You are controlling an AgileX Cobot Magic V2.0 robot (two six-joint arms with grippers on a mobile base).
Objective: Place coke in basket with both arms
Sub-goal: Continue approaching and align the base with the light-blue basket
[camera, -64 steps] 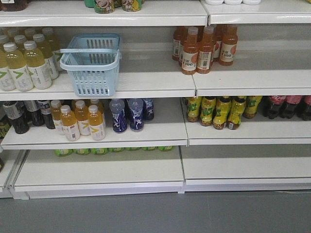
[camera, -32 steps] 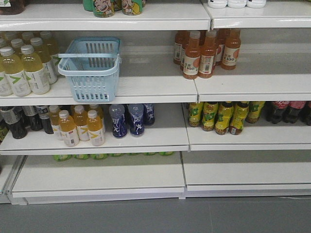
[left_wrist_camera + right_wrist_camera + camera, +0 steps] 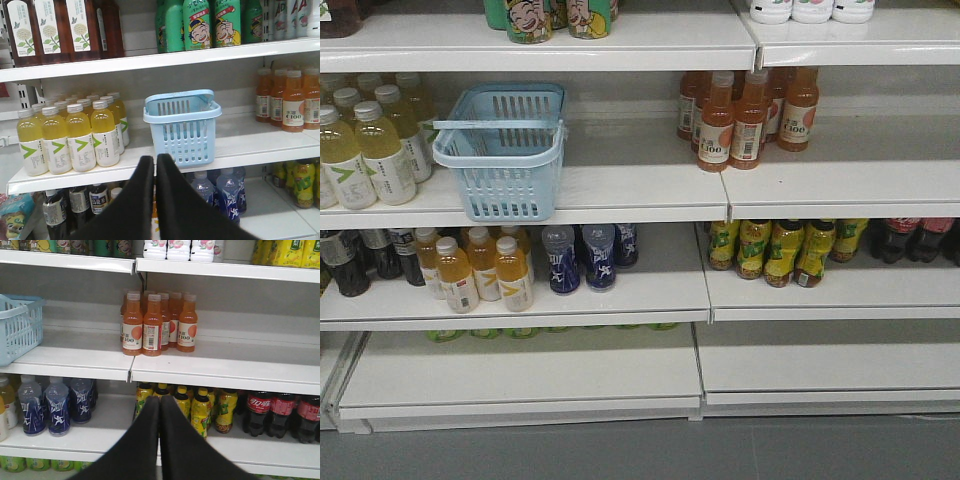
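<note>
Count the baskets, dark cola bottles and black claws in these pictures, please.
Basket: 1
Dark cola bottles: 3 in view
Grippers: 2, left gripper and right gripper, both shut
Total: 6

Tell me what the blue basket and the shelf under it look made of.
Basket: likely moulded plastic, matte light blue, judging by its slotted walls and thick rim. Shelf: probably white painted metal, smooth with a slight sheen; not certain.

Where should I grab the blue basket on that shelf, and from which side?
Probably the basket's thick front rim, approached straight from the front: the shelf above blocks a top approach, yellow bottles crowd its left side, and the handle lies low.
</note>
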